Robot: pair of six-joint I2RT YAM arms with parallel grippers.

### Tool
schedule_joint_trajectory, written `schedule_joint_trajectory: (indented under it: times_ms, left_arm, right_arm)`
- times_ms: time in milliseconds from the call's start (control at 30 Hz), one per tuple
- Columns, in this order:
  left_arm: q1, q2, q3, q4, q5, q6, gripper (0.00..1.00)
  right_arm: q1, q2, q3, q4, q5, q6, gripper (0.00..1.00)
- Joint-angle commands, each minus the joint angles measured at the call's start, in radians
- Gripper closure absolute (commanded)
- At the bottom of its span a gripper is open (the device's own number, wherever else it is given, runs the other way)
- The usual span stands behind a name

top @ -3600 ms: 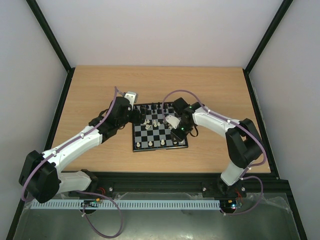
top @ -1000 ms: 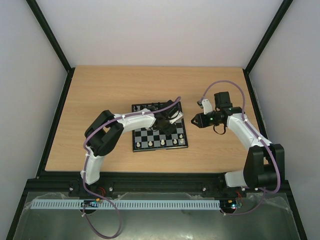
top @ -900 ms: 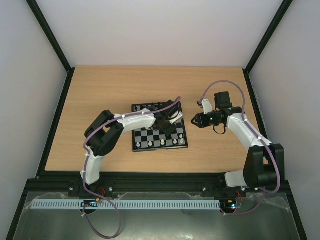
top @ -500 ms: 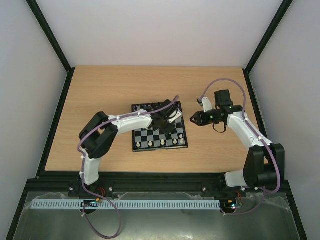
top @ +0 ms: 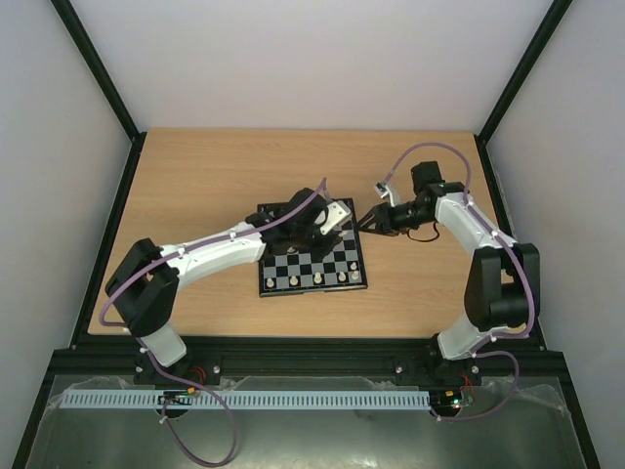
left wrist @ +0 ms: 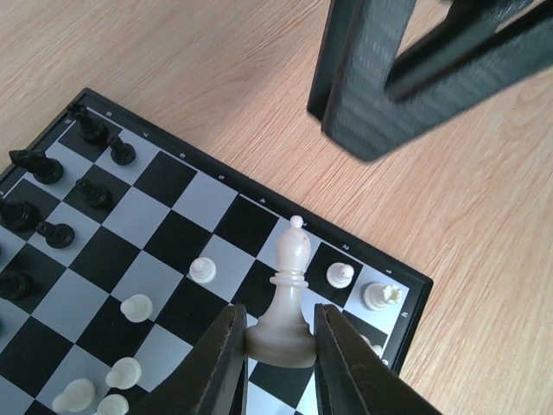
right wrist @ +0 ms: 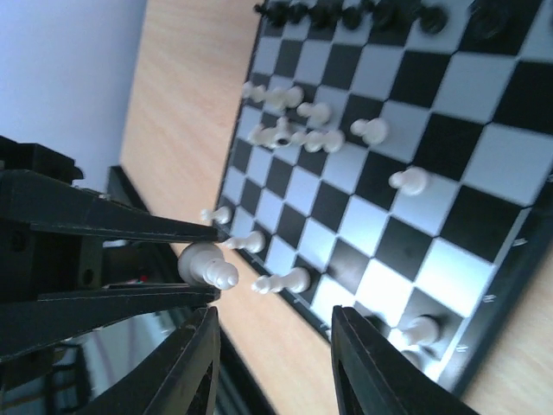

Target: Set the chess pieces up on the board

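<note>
My left gripper (left wrist: 278, 324) is shut on the base of a cream-white bishop (left wrist: 291, 281), held upright just above the board (left wrist: 164, 180) near its corner. From above, the left gripper (top: 339, 218) hovers over the right part of the board. My right gripper (top: 364, 221) stands open just off the right edge, pointing at the left one. In the right wrist view the right gripper (right wrist: 275, 316) has nothing between its fingers and the held bishop (right wrist: 206, 264) sits just beyond them. Black pieces (left wrist: 52, 173) line one edge; loose white pieces (right wrist: 294, 112) are scattered mid-board.
The board lies in the middle of a wooden table (top: 195, 176) framed by black rails. The right gripper's dark fingers (left wrist: 389, 78) loom close above the board's corner in the left wrist view. A white rook (left wrist: 378, 296) and pawn (left wrist: 341, 275) stand near that corner.
The left arm has swung its elbow out to the left, its gripper still over the right part of the board, carrying the bishop. The right gripper has moved left to the board's edge and its jaws have widened.
</note>
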Motion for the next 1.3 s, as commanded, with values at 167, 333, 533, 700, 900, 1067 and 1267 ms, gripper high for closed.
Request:
schedule_joint_trajectory:
  times_ms: [167,333,533,700,900,1067,1267]
  left_arm:
    - [-0.004,-0.076,-0.077,0.157,0.075,0.001,0.85]
    - [-0.005,-0.076,-0.088,0.180,0.093,-0.007,0.85]
    - [-0.006,-0.077,-0.093,0.199,0.106,-0.016,0.84]
    - [-0.006,-0.072,-0.093,0.202,0.110,-0.017,0.84]
    - [-0.007,-0.070,-0.095,0.207,0.111,-0.019,0.83]
    - [-0.007,-0.068,-0.096,0.208,0.109,-0.020,0.83]
    - [-0.007,-0.068,-0.099,0.215,0.110,-0.023,0.83]
  right_arm:
    - [-0.005,0.053,0.010,-0.138,-0.269,-0.025,0.62]
    - [-0.005,0.073,0.003,-0.133,-0.310,-0.009,0.62]
    - [-0.003,0.097,-0.005,-0.133,-0.331,-0.010,0.63]
    - [-0.001,0.109,-0.006,-0.133,-0.349,-0.014,0.67]
    - [0.001,0.114,-0.008,-0.134,-0.374,-0.021,0.76]
    - [0.005,0.110,-0.016,-0.131,-0.374,-0.021,0.80]
    - [0.005,0.107,-0.023,-0.123,-0.374,-0.023,0.87]
